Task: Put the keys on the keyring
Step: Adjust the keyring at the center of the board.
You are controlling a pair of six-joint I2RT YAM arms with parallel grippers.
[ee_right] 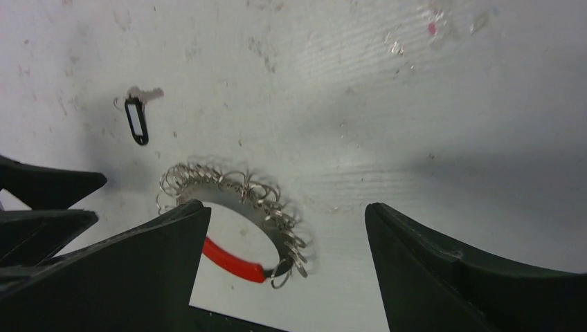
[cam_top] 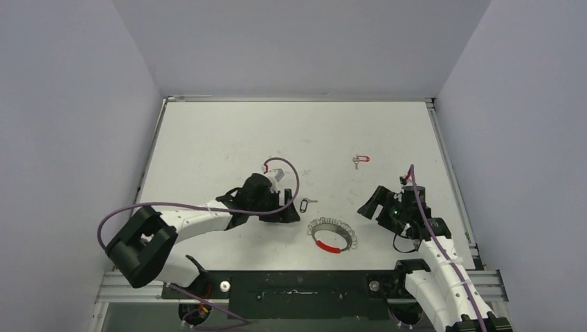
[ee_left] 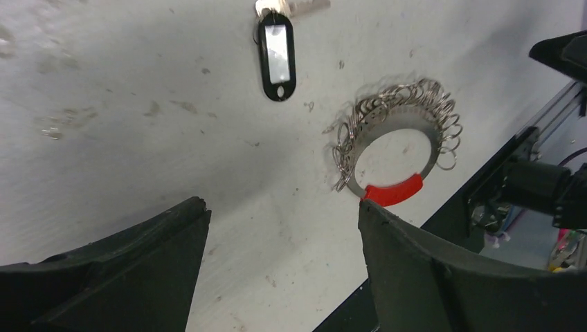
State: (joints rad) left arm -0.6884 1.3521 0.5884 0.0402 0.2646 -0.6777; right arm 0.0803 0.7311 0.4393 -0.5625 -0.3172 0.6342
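- we see the left gripper (ee_left: 282, 207) with fingers apart, nothing between them, just left of the black-tag key (ee_left: 277, 59)
- right gripper (ee_right: 287, 207) fingers apart as well, empty, right of the keyring (ee_left: 398, 119)
- keyring lies flat on the table (cam_top: 228, 138) by the near edge, between both grippers
- red sleeve (ee_left: 393, 192) on its near arc, small silver rings (ee_left: 422, 93) strung round the rest
- black-tag key loose, just far-left of the keyring, not touching
- red-tag key (cam_top: 360, 160) well apart, on the far-right

Lab: plain-walled robot test table (cam_top: 208, 138)
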